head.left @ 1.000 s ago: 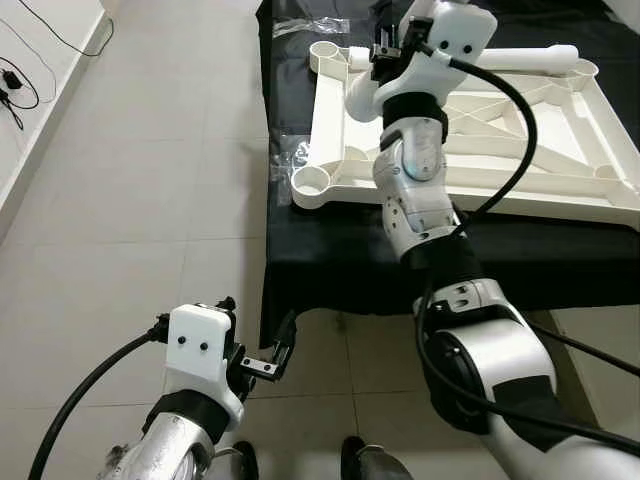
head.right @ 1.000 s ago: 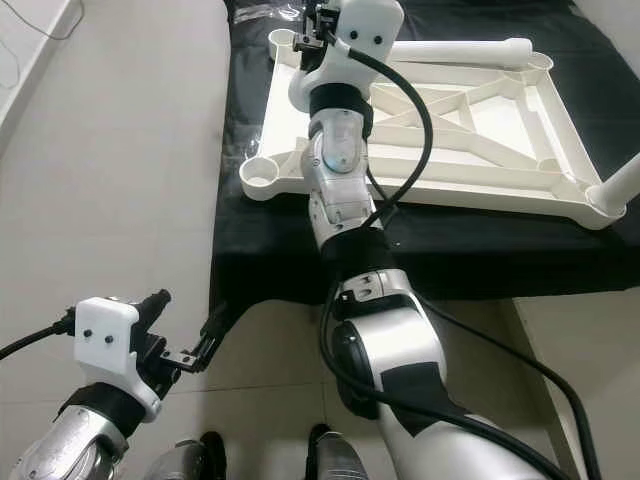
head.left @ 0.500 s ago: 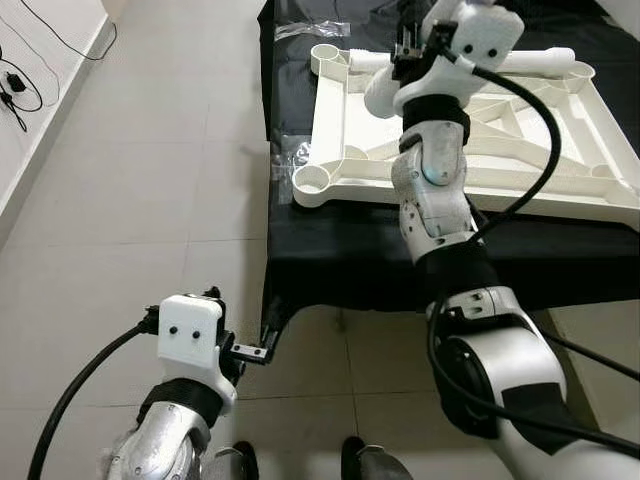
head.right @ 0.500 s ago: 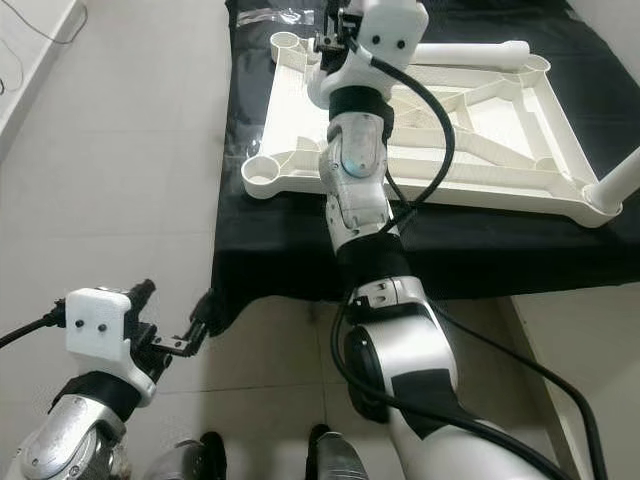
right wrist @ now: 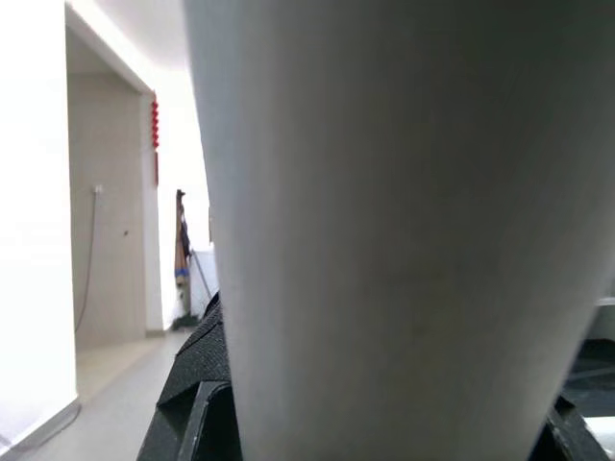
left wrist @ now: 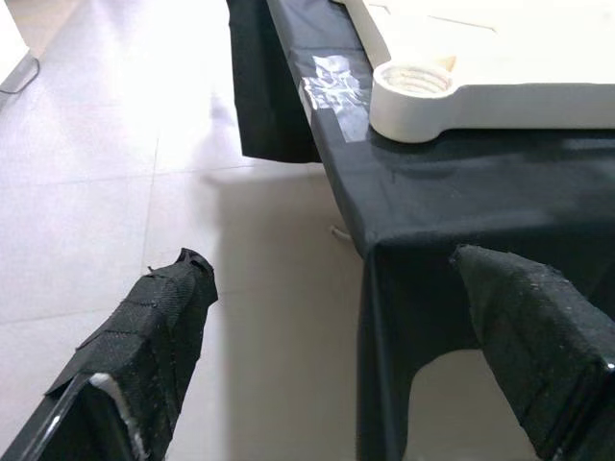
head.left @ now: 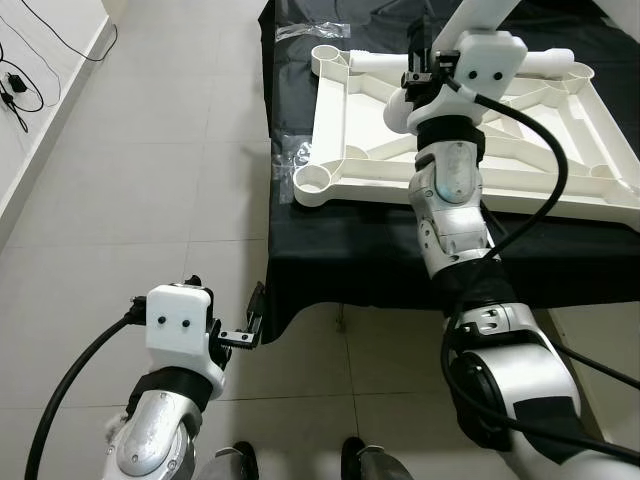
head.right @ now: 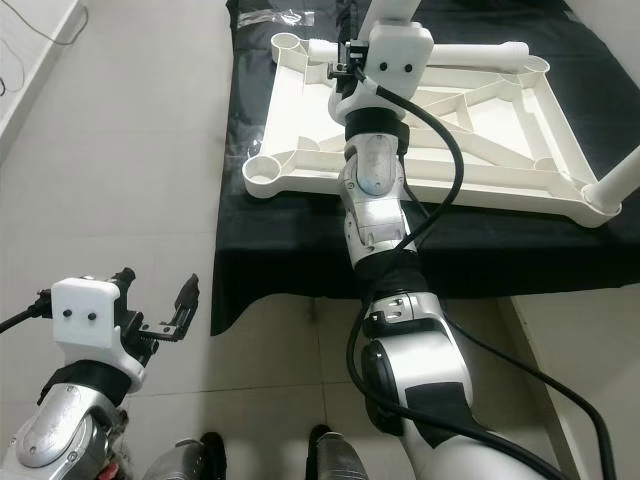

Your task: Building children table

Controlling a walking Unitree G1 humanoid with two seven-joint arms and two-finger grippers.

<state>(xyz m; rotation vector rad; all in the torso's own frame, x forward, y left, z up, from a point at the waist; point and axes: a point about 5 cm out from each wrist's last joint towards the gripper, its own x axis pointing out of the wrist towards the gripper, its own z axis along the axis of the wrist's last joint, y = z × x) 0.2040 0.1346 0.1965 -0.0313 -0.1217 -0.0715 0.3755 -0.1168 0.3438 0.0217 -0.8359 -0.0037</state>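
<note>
**Operator:** Two grippers, what's each one doing?

**Observer:** Your right gripper (head.left: pixel 418 52) is up at twelve o'clock over the table frame (head.left: pixel 520 150), and its fingers are pinched on a white table leg (right wrist: pixel 404 221). In your right wrist view that leg is a smooth, pale tube, with a black finger (right wrist: pixel 197 384) pressed against its side. Your left gripper (left wrist: pixel 336 355) hangs low at seven o'clock over the tiled floor (head.left: pixel 130 200), fingers spread wide with nothing between them, just beside the edge of the black cloth (head.left: pixel 350 260).

**Operator:** And the frame, how does it look to you?

**Observer:** You see a cream plastic rectangle lying flat on the black cloth, underside up, with crossing ribs inside and a round socket (head.left: pixel 312 182) at each visible corner. Another leg (head.left: pixel 530 60) lies along its far edge. Clear plastic wrap (head.left: pixel 292 152) lies on the cloth at the frame's nine o'clock side, near that socket.
</note>
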